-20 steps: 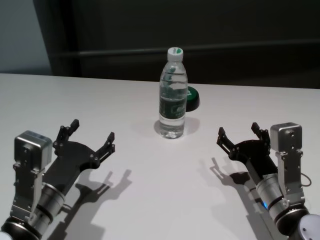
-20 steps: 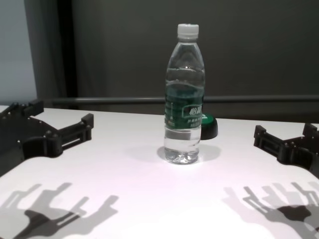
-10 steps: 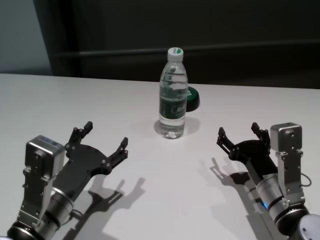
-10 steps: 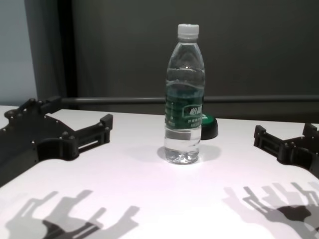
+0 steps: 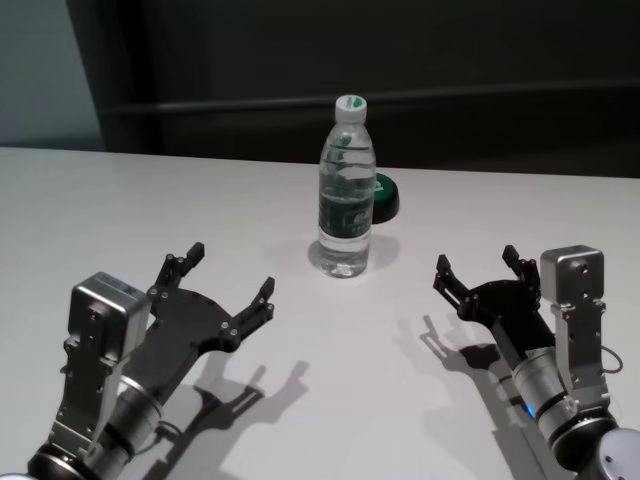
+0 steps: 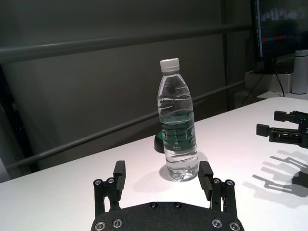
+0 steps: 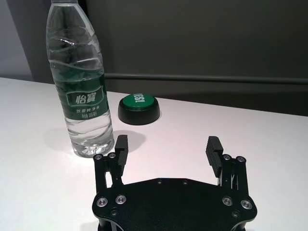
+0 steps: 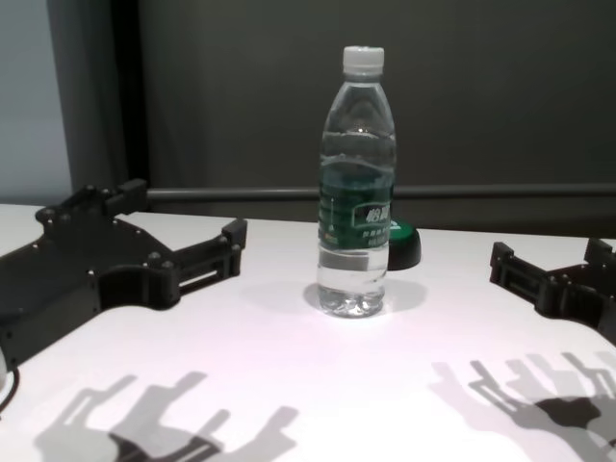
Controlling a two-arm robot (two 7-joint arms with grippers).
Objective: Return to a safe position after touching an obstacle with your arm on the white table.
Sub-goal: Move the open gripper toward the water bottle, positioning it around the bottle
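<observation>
Head view: the left pincer [image 5: 228,280], spread wide and holding nothing, hangs above the white surface [image 5: 120,200] aimed at the bottle [image 5: 346,190], short of contact. The bottle stands upright near the surface's far edge, capped, water-filled. The right pincer [image 5: 478,268], also wide, sits idle near the right edge.

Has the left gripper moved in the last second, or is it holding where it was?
Yes. The left gripper, jaws open, has moved toward the water bottle; the gap between them has narrowed, but they are not touching.
</observation>
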